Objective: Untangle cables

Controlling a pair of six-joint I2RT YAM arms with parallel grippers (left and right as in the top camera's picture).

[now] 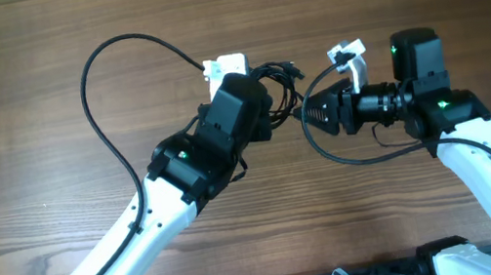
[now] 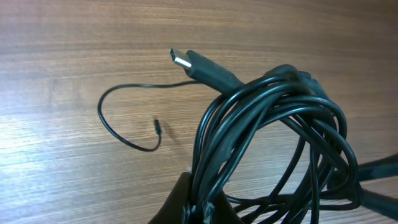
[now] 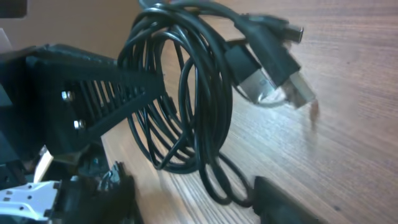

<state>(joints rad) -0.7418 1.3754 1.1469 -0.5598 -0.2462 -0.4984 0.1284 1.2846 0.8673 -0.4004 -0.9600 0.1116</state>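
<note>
The cables (image 1: 278, 81) are a coiled black bundle held up over the middle of the wooden table. My left gripper (image 1: 267, 97) is shut on the bundle. In the left wrist view the strands (image 2: 273, 124) run down between the gripper's (image 2: 200, 210) closed fingertips, and a flat metal plug (image 2: 185, 60) sticks out on top. My right gripper (image 1: 306, 118) faces the bundle from the right. Its jaws (image 3: 186, 202) stand apart, with the lowest loops (image 3: 217, 180) hanging between them, not pinched. Several plug ends (image 3: 280, 78) jut from the coil (image 3: 193, 93).
The left arm's own black cable (image 1: 97, 102) arcs far left from its wrist and curves back over the arm. A thin wire with a small plug (image 2: 127, 121) hangs from the bundle. The right arm's own cable (image 1: 342, 154) sags below the right gripper. White pieces (image 1: 224, 65) (image 1: 347, 50) sit behind the grippers.
</note>
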